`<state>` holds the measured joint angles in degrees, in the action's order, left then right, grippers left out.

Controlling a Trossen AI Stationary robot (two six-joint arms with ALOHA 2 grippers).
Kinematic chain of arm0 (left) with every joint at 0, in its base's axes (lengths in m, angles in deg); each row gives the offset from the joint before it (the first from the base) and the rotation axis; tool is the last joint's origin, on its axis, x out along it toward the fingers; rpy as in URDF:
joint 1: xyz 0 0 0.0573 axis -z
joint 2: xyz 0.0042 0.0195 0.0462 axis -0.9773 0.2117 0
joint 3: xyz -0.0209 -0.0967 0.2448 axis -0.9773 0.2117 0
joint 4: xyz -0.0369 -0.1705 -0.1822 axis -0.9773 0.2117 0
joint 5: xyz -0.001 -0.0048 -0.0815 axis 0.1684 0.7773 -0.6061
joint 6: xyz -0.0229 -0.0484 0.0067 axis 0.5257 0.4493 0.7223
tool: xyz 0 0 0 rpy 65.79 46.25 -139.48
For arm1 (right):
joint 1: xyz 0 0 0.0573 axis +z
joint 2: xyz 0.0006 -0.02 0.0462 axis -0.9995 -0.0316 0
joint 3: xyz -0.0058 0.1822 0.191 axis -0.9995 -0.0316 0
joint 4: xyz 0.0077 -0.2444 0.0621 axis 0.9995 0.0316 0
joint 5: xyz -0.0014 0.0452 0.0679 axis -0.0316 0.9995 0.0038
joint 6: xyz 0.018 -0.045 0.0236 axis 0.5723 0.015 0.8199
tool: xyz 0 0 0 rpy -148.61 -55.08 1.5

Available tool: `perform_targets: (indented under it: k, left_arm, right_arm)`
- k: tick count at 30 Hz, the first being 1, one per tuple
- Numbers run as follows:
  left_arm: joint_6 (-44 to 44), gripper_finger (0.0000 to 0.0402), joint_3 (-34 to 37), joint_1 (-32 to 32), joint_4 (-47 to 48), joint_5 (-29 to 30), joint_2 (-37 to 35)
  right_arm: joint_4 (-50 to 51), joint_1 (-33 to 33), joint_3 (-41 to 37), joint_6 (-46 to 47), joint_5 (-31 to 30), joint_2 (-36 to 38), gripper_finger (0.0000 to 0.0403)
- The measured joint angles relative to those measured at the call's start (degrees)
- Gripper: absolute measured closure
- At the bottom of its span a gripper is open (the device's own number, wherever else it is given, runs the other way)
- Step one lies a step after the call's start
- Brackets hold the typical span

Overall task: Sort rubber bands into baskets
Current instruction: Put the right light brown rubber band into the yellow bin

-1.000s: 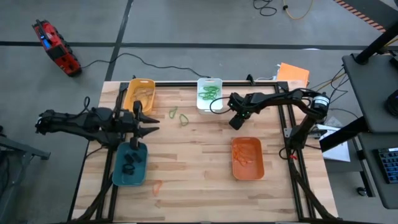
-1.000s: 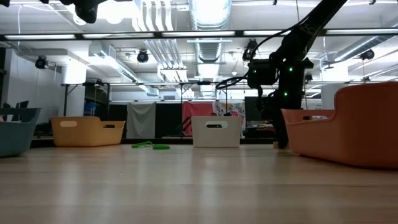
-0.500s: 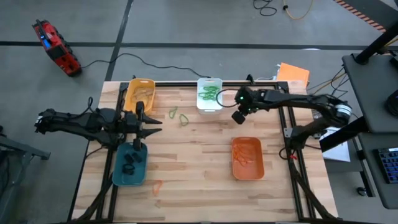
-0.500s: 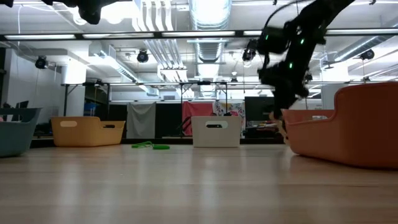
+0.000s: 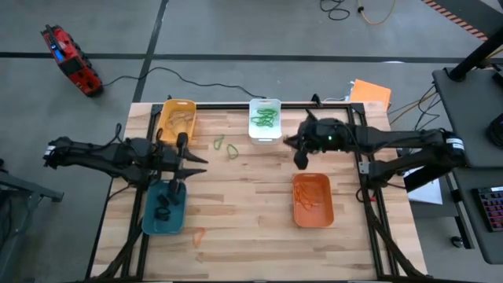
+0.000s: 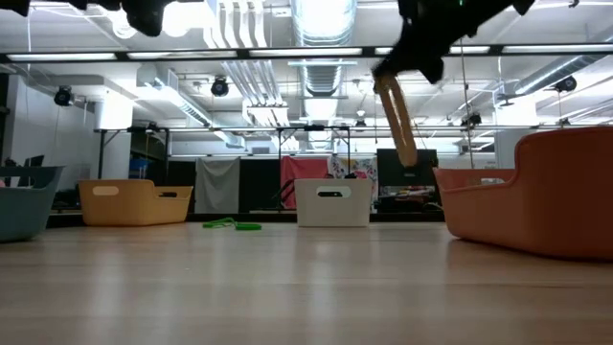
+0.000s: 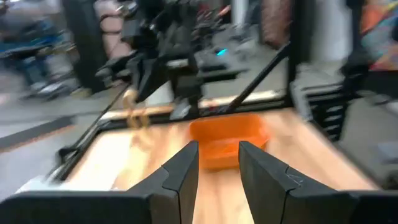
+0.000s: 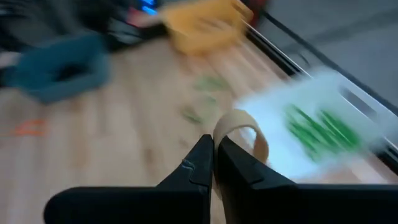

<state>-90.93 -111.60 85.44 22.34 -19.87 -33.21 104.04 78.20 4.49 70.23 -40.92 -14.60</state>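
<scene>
My right fingers [image 8: 213, 163] pinch a tan rubber band [image 8: 244, 132], hanging above the wooden table [image 5: 244, 196] between the white basket [image 5: 265, 119] and orange basket [image 5: 313, 200]. My left fingers [image 5: 187, 165] gape partly open over the bare table. Ceiling lights glare beyond

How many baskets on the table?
4: yellow basket far left, white basket far middle, teal basket near left, orange basket near right.
</scene>
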Motion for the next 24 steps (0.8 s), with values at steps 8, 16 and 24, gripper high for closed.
perform_targets:
  k: [8, 16, 24]
  left_arm:
    - [-1.21, 0.0287, 0.00, 0.00, -6.09, -6.36, 4.50]
    - [-1.69, 0.0217, 0.00, 0.02, -9.87, -6.40, 10.82]
    - [-3.51, 0.0156, 0.02, -0.08, -18.47, -0.71, 19.25]
  right_arm:
    - [-17.72, 9.02, 0.00, -5.26, 5.98, -6.92, 0.0394]
    - [-23.75, 10.63, 3.84, -9.58, 12.46, -17.43, 0.0394]
    - [-24.64, 10.63, 11.47, -14.77, 14.95, -27.54, 0.0394]
